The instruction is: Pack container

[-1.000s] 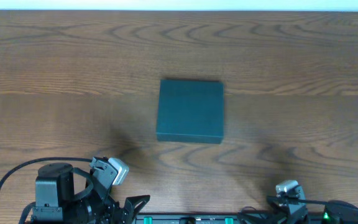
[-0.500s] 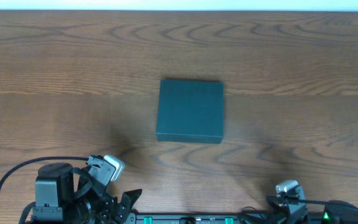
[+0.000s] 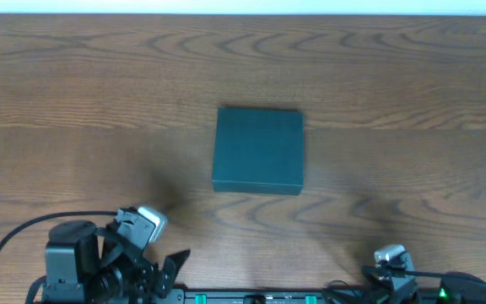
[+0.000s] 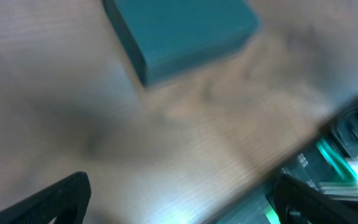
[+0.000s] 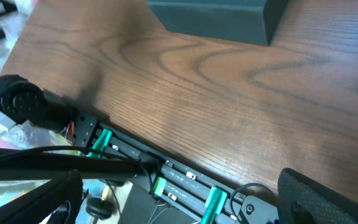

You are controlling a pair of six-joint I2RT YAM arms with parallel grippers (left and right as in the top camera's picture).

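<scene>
The container [image 3: 258, 150] is a dark teal-green rectangular box, lid shut, lying flat in the middle of the wooden table. It also shows at the top of the blurred left wrist view [image 4: 179, 34] and at the top of the right wrist view [image 5: 219, 14]. My left gripper [image 3: 163, 272] is open and empty at the table's front left edge, well short of the box; its fingers frame the left wrist view [image 4: 179, 202]. My right gripper [image 5: 182, 199] is open and empty over the front edge at the right. No snack packets are in view.
The wooden table [image 3: 74, 101] spreads around the box. A black rail with green clips [image 5: 166, 180] and cables runs along the front edge below the table. The right arm's base [image 3: 392, 260] sits at the bottom right.
My left arm has swung a little to the left and turned, its wrist view blurred by motion. The container and the right arm have not moved.
</scene>
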